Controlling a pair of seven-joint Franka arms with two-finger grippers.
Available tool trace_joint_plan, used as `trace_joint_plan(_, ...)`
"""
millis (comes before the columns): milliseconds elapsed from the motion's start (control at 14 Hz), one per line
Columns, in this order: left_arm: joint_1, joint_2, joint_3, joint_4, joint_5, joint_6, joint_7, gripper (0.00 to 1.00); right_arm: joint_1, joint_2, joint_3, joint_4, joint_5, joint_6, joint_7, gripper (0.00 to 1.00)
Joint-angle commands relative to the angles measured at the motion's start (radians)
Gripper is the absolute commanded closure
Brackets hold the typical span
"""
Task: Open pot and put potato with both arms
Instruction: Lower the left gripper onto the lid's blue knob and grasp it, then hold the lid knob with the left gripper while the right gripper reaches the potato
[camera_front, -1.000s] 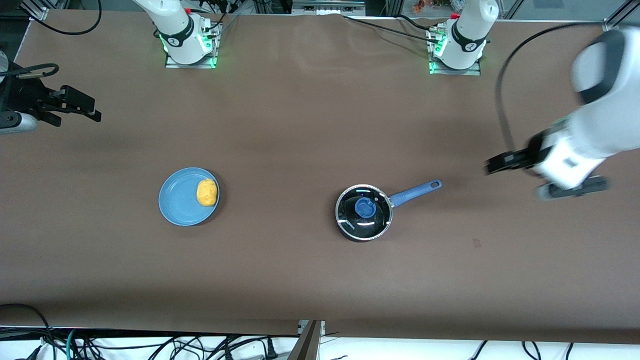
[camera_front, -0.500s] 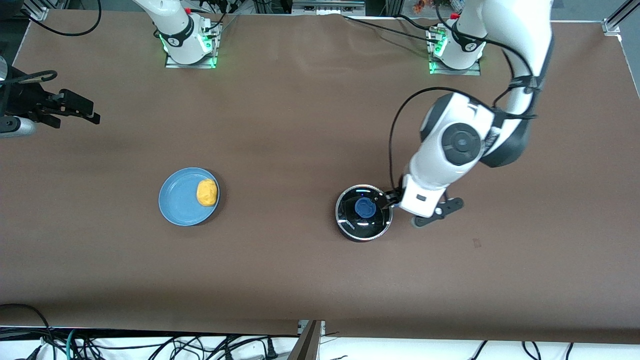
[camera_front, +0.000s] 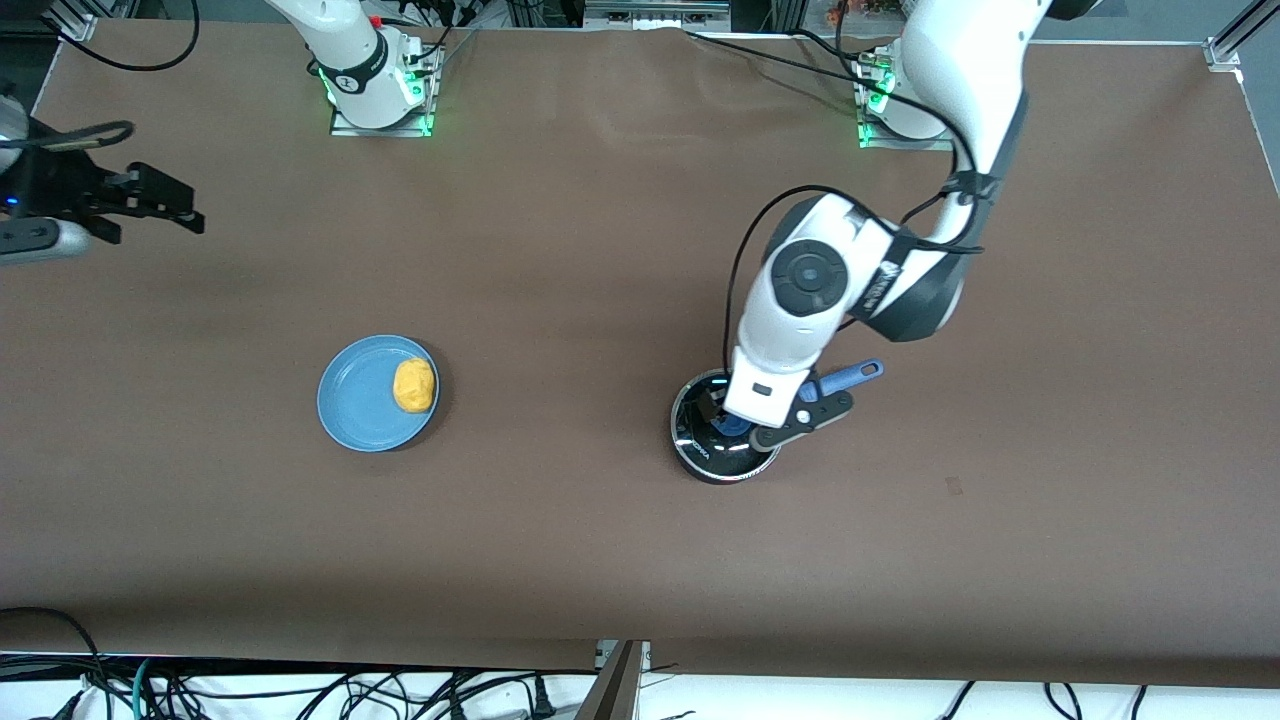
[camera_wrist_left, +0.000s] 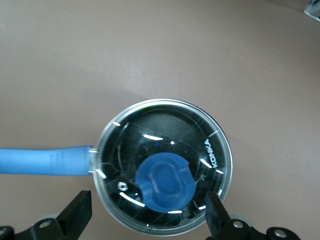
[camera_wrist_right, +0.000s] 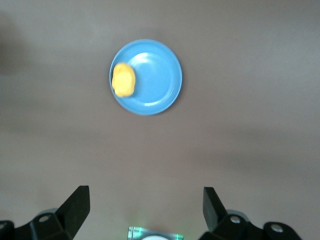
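Note:
The black pot (camera_front: 712, 456) with its blue handle (camera_front: 852, 374) stands toward the left arm's end of the table, with its glass lid (camera_wrist_left: 165, 125) and blue knob (camera_wrist_left: 164, 182) on. My left gripper (camera_front: 738, 422) is open and hovers straight over the lid, its fingers (camera_wrist_left: 80, 210) on either side of the knob and apart from it (camera_wrist_left: 148, 210). The yellow potato (camera_front: 414, 385) lies on the blue plate (camera_front: 355, 405) toward the right arm's end. My right gripper (camera_front: 175, 205) is open and empty, up in the air near that table end, and sees potato (camera_wrist_right: 123, 80) and plate (camera_wrist_right: 157, 82) from afar (camera_wrist_right: 145, 205).
The two arm bases with green lights (camera_front: 380, 100) stand along the table's edge farthest from the front camera. Cables hang below the table's near edge (camera_front: 300, 690). Brown tabletop (camera_front: 560, 300) lies between plate and pot.
My left arm has swung in from the table's end and now holds its gripper over the pot lid. The right gripper has barely shifted. Pot, plate and potato have not moved.

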Motion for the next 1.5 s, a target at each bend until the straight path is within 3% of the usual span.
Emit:
trace_joint_plan(0, -0.041, 0.045, 0.012, 0.052, 0.039, -0.007, -0.069, 0.00, 0.001, -0.018, 0.039, -0.007, -0.019, -0.028, -0.017, 0.00)
trace_joint_plan(286, -0.051, 0.076, 0.018, 0.057, 0.105, -0.001, -0.071, 0.00, 0.001, -0.004, 0.045, -0.002, -0.011, 0.027, -0.016, 0.00)
trace_joint_plan(714, -0.047, 0.098, 0.030, 0.064, 0.106, 0.056, -0.132, 0.00, 0.005, 0.027, 0.045, -0.004, 0.000, 0.201, -0.003, 0.00)
trace_joint_plan(1143, -0.047, 0.116, 0.037, 0.090, 0.111, 0.059, -0.199, 0.00, 0.001, 0.045, 0.039, -0.001, -0.017, 0.197, -0.003, 0.00)
trace_joint_plan(1429, -0.045, 0.116, 0.038, 0.086, 0.109, 0.059, -0.244, 0.05, 0.007, 0.148, 0.042, 0.015, -0.017, 0.194, -0.014, 0.00)
